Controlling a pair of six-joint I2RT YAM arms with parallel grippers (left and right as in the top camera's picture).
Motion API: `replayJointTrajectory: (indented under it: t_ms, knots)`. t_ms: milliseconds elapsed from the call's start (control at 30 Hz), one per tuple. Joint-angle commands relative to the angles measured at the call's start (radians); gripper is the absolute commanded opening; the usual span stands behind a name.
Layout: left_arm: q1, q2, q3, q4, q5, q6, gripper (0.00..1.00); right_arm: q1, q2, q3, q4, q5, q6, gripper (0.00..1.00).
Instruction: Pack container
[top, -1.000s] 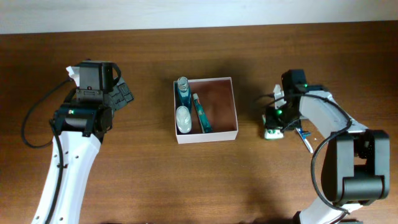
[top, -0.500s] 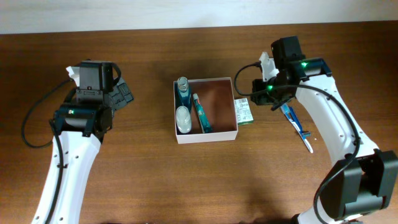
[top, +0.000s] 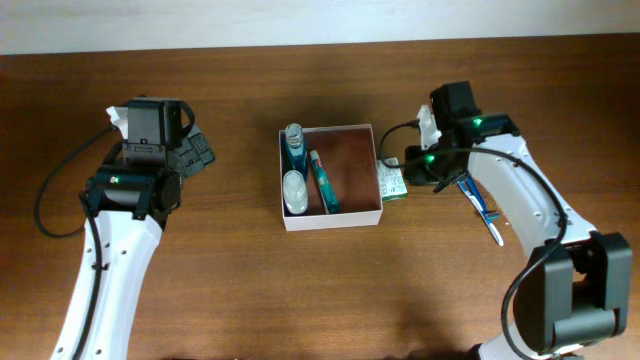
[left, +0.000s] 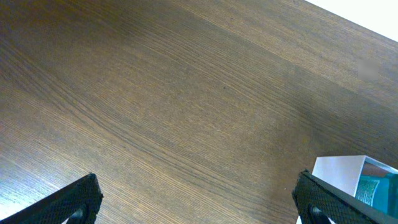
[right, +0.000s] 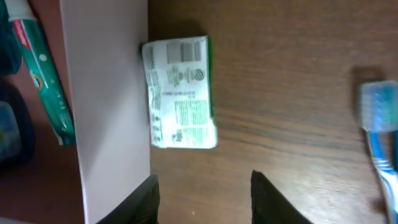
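Container (top: 352, 165): square, thin white walls, reddish-brown inside; holds tube (top: 324, 182), possibly bottles (top: 293, 150).

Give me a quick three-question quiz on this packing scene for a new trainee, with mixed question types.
1. True or false: the green-and-white packet lies inside the container.
2. Which one is nearer the packet: A the left pincer, or B the right pincer?
3. Fill in: the blue toothbrush lies on the ____.
Key: 1 false, it lies outside, beside the container's wall. 2 B. 3 table.
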Motion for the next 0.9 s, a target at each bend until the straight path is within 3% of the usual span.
replayJointTrajectory:
  t_ms: [0,533,867]
  knots:
    - [0.003,0.005,0.008,-0.001,0.0,-0.005,0.99,0.028,0.0,-0.05,0.045,-0.054,0.031,0.4]
    - [0.003,0.005,0.008,-0.001,0.0,-0.005,0.99,0.153,0.0,-0.082,0.179,-0.093,0.069,0.41]
    - [0.003,0.005,0.008,-0.001,0.0,-0.005,0.99,0.153,0.0,-0.082,0.202,-0.094,0.068,0.5]
